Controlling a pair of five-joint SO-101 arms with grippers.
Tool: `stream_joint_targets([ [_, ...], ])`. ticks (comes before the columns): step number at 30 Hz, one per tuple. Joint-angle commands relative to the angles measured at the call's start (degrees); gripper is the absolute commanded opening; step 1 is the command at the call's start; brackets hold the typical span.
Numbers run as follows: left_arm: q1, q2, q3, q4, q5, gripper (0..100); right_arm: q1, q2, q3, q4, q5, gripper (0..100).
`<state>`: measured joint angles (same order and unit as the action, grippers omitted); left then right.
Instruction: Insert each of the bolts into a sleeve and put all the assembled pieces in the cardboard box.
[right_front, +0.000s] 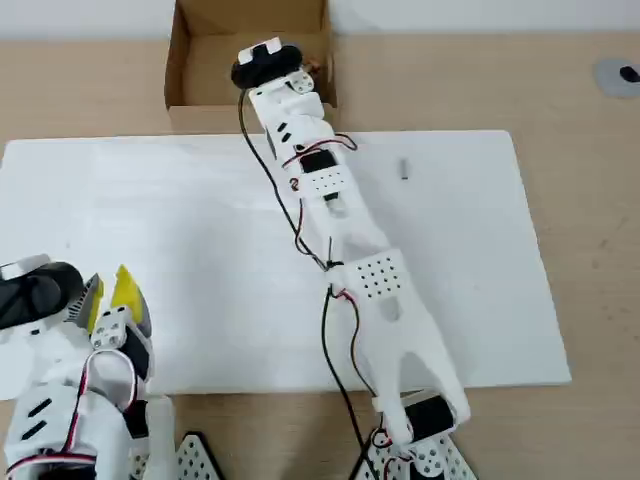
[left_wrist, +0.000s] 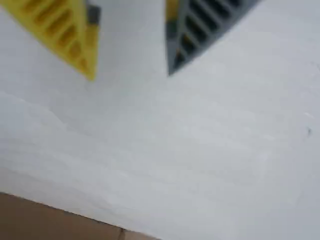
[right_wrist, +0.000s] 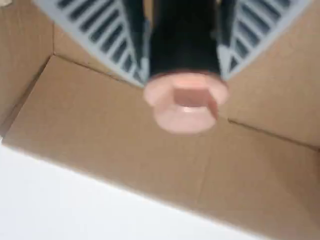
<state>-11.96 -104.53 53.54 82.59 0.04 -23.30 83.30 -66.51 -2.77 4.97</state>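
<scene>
A black sleeve (right_wrist: 184, 45) with a pink bolt (right_wrist: 186, 105) seated in its end is gripped between the right fingers (right_wrist: 95, 27). It hangs over the open cardboard box (right_wrist: 100, 140), above the box floor. In the high view the right arm stretches across a white sheet (right_front: 200, 220) to the box, which sits on the tabletop (right_front: 590, 230) just past the sheet's far edge. The left fingers (left_wrist: 65, 30), yellow-faced, are spread wide and hold nothing, above the sheet near its edge.

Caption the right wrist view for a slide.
Right gripper holding a black sleeve with a pink bolt over the cardboard box.
</scene>
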Motion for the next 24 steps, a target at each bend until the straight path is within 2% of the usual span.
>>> stream_joint_targets([
  [1, -0.79, -0.22, 0.09, -1.41, -0.09, 10, 0.92, -0.31, -2.59, 1.32, 0.44, 0.9],
  [4, -0.79, -0.22, 0.09, -1.41, -0.09, 10, 1.01, -0.40, -5.93, 2.02, 0.44, 0.9],
  [6, -0.79, -0.22, 0.09, -1.41, -0.18, 10, 1.01, -0.48, -11.03, 6.77, 0.44, 0.9],
  [11, -0.79, -0.22, 0.09, -1.05, -0.44, 10, -0.22, -0.48, -28.70, 30.68, 0.35, 0.9],
  [14, -0.79, -0.22, 0.09, -1.32, -0.44, 10, -0.48, -3.21, -28.88, 41.76, 0.79, 0.9],
  [17, -0.79, -0.22, 0.09, -1.32, -0.44, 10, -0.31, -6.46, -28.26, 46.86, 0.44, 0.9],
  [24, -0.79, -0.22, 0.00, -1.05, -0.44, 10, -0.57, -9.63, -25.80, 50.29, 0.88, 0.9],
])
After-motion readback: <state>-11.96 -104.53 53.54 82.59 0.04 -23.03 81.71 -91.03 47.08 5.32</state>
